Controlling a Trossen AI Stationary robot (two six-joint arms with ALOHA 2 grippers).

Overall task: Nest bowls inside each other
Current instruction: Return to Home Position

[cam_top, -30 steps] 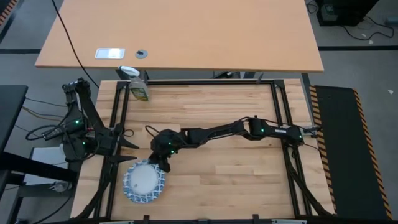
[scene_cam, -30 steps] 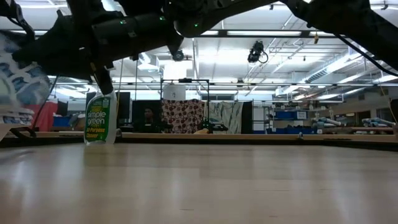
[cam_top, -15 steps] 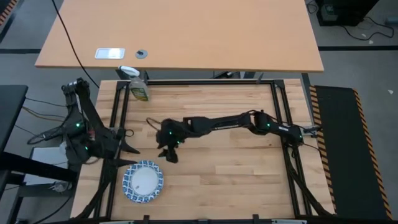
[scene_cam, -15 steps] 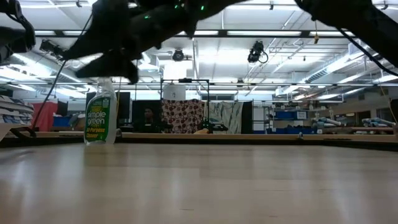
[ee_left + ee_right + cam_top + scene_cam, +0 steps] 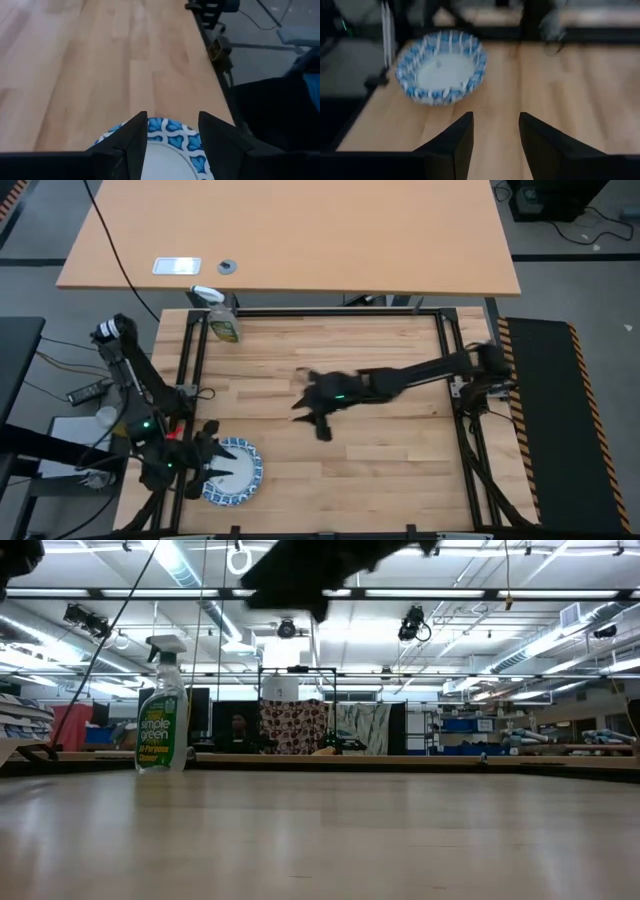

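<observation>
A blue-and-white bowl (image 5: 236, 472) with a white centre rests on its base near the table's front left corner; whether more bowls are nested in it, I cannot tell. My left gripper (image 5: 211, 462) hangs open at its left rim, and the left wrist view shows the fingers (image 5: 131, 142) standing over the patterned rim (image 5: 172, 135). My right gripper (image 5: 309, 418) is open above mid table, well to the right of the bowl (image 5: 440, 67), with nothing between its fingers.
A spray bottle (image 5: 222, 320) with a yellow-green label (image 5: 163, 740) stands at the far left corner. Black frame rails (image 5: 190, 380) run along the table's edges. Bare wood (image 5: 400, 470) stretches right of the bowl.
My right gripper has drawn back from the bowl toward the table's right edge and risen. The bowl, raised a second ago, now lies flat on the table. My left gripper has come down and toward the near edge, over the bowl's left rim, and has stayed open.
</observation>
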